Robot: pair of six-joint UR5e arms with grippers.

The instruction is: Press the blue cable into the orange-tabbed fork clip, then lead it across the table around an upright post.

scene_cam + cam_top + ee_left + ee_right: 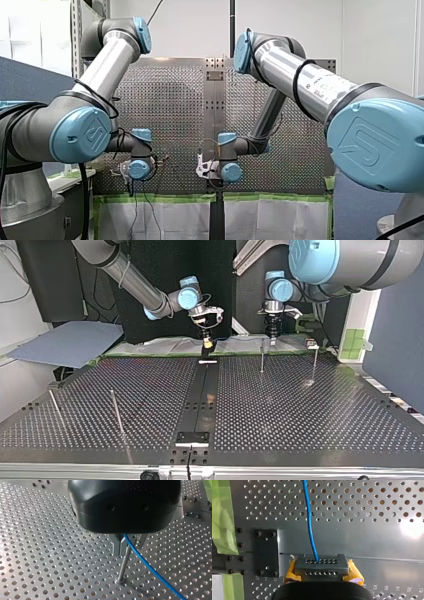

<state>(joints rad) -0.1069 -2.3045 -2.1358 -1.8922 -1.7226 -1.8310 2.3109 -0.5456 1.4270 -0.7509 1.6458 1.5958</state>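
Note:
The blue cable (150, 567) runs out from between the metal fingers (119, 547) of my left gripper (126, 547), which is shut on it. It passes right beside an upright post (124, 566) standing just ahead of those fingers. In the top view my left gripper (271, 337) hangs over the far post (262, 357). My right gripper (321, 567) is at the orange-tabbed clip, and the cable (310, 525) leads straight away from that clip. In the top view my right gripper (206, 346) sits low over a small pale piece (208, 361) at the table's far edge.
A second post (314, 365) and a small fixture (312, 344) stand at the top view's far right. Two leaning posts (117, 412) (55, 407) stand at its near left. A black plate (265, 552) is bolted beside my right gripper, with green tape (220, 522) along the table edge.

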